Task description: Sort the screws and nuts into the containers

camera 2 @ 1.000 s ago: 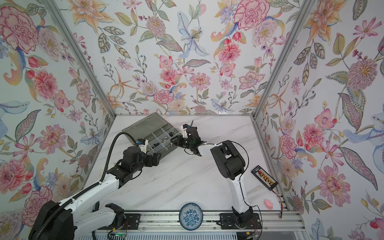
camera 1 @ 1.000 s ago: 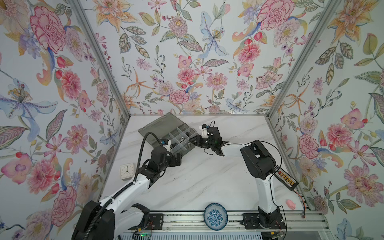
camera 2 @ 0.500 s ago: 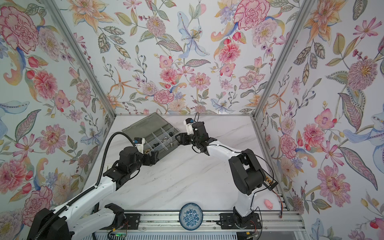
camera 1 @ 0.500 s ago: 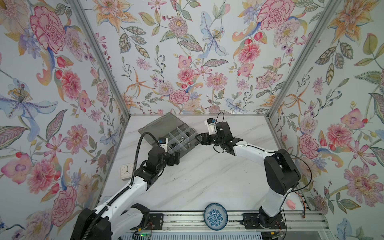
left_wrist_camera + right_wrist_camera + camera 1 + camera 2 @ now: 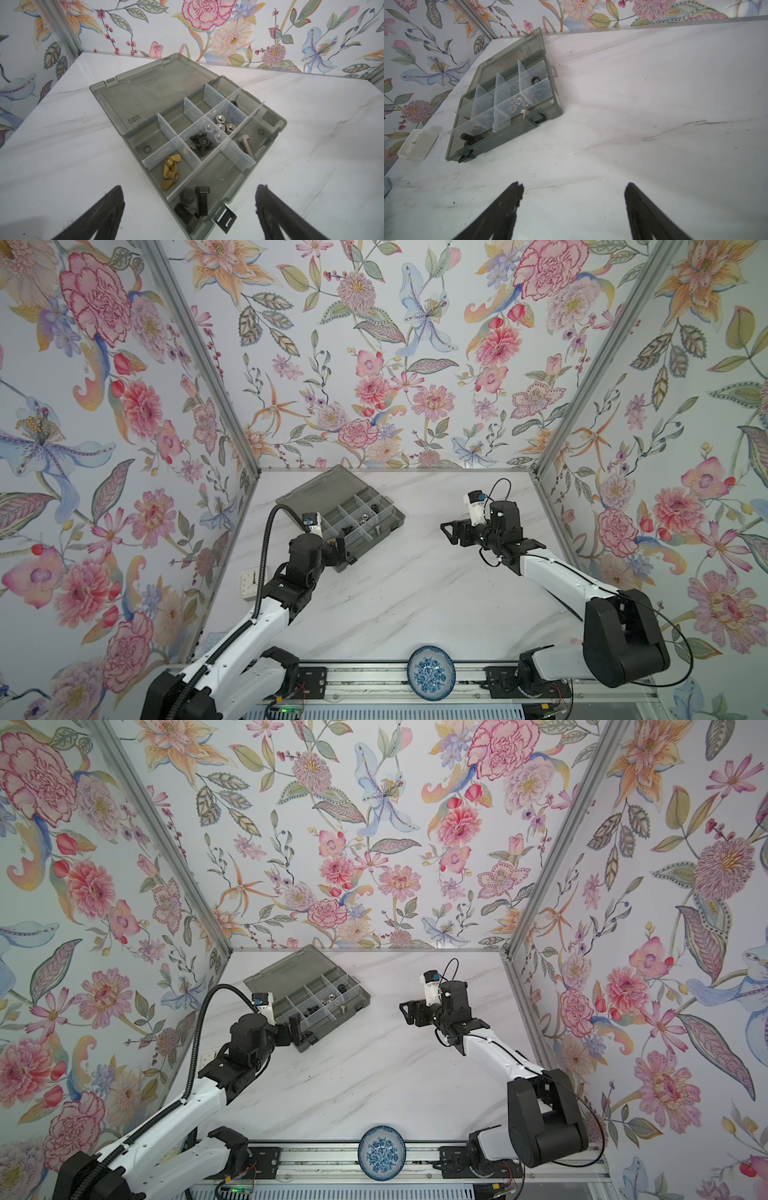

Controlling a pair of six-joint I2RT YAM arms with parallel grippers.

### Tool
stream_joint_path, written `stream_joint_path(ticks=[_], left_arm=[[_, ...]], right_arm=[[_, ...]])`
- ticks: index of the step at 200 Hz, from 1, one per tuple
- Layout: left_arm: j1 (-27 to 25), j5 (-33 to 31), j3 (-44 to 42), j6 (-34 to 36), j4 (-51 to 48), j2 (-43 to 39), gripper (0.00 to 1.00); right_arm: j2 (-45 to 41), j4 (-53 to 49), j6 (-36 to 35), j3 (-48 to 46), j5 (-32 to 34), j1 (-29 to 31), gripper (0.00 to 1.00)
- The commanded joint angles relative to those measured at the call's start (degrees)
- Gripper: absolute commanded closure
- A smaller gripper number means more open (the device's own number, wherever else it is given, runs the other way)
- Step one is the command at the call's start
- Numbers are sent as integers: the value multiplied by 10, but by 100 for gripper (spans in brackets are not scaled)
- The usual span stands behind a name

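Left end effector [image 5: 340,549], wide and empty, hovers just beside the box [image 5: 324,494]; right end effector [image 5: 449,534], less wide, hangs well apart. Screws [image 5: 201,199] and nuts [image 5: 221,124] lie inside, separated by kind.

box [image 5: 145,99]: smoky translucent plastic | silver bolt [image 5: 247,147]: shiny metal | tabletop [image 5: 311,145]: smooth marble-look
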Motion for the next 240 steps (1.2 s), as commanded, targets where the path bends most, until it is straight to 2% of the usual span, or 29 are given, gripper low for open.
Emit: stream_joint_path(ticks=[1, 19, 21, 23, 65, 107, 142, 195, 240], left_arm=[[8, -47, 1, 17, 17, 2, 1], [14, -67, -3, 18, 30, 0, 1], [15, -69, -5, 20, 34, -1, 0], [15, -69, -6, 22, 38, -3, 1], [29, -89, -34, 64, 110, -2, 1], [49, -76, -27, 113, 139, 41, 1], [61, -64, -48, 151, 211, 71, 1], [80, -57, -73, 218, 287, 91, 1], [109, -76, -123, 255, 395, 106, 1]], right_arm=[[-29, -8, -23, -31, 0, -35, 15], [-51, -7, -32, -54, 8, -64, 10], [-54, -7, -34, -57, 11, -67, 2], [-56, -7, -35, -59, 14, -70, 0], [-120, 21, -76, -124, 53, -146, 1], [-153, 241, -93, -249, 115, -176, 1], [-100, 396, -131, -301, 125, -187, 1], [26, 620, -86, -346, 129, -192, 1], [97, 629, -125, -317, 148, -156, 1]])
